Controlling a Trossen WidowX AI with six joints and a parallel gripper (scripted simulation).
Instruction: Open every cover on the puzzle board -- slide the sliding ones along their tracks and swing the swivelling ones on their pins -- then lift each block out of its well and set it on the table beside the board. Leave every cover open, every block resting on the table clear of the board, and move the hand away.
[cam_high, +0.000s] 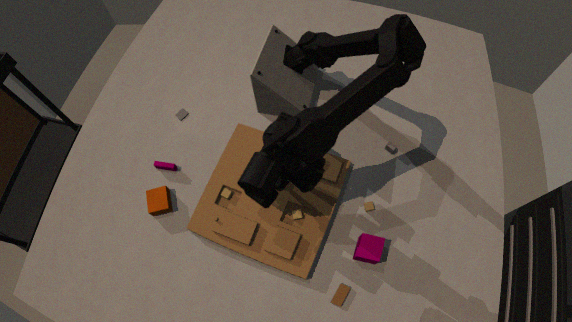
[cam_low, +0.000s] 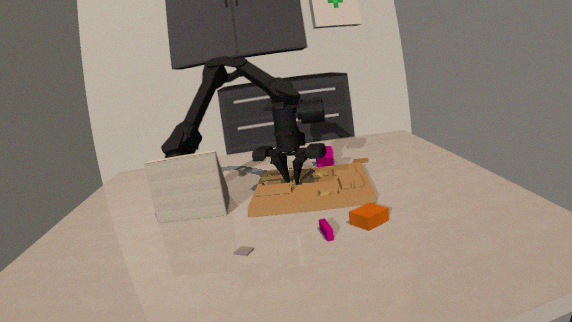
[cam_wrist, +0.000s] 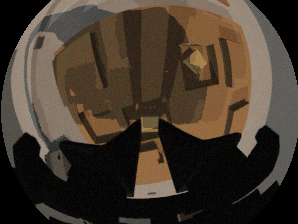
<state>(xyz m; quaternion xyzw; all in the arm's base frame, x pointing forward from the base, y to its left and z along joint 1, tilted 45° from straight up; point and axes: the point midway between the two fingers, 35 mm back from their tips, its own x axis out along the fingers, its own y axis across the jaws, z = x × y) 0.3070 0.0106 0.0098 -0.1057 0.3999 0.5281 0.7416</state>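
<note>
The wooden puzzle board (cam_high: 240, 145) (cam_low: 310, 206) (cam_wrist: 217, 112) lies on the table. My gripper (cam_low: 293, 183) (cam_wrist: 149, 121) points down at the board, its fingertips shut on a small tan block (cam_wrist: 150, 124) low at a well; the arm hides this spot in the top view. One tan block (cam_high: 226, 193) sits in an uncovered well on the left, another tan block (cam_high: 298, 214) in an uncovered well nearer the right edge. Covers show at the near left (cam_high: 237, 227), near right (cam_high: 283, 242) and far right (cam_high: 332, 168). A further tan block (cam_high: 369, 206) lies on the table right of the board.
A grey box (cam_high: 285, 70) (cam_low: 190, 187) stands behind the board. An orange block (cam_high: 158, 200) (cam_low: 369, 216) and a magenta bar (cam_high: 165, 166) (cam_low: 326, 229) lie left. A magenta cube (cam_high: 369, 248) and a brown slab (cam_high: 341, 295) lie right. Small grey pieces (cam_high: 182, 114) (cam_high: 391, 148) lie farther out.
</note>
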